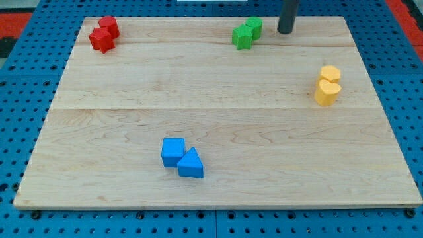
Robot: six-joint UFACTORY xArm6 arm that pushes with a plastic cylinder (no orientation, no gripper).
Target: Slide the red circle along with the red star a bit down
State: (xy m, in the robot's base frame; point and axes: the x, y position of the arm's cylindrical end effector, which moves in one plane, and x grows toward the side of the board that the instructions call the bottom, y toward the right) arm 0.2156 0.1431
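Two red wooden blocks, red circle and red star, touching at wooden board's top-left corner. My tip at top edge, right of green pair, well apart from reds; no jaws, holds nothing. Judgement: approach from above the reds required. Rod upper part cut off; green shapes star and circle.

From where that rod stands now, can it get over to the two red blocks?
Probably yes. My tip sits at the view's top, right of the green blocks; it would have to skirt them to reach the red circle and red star.
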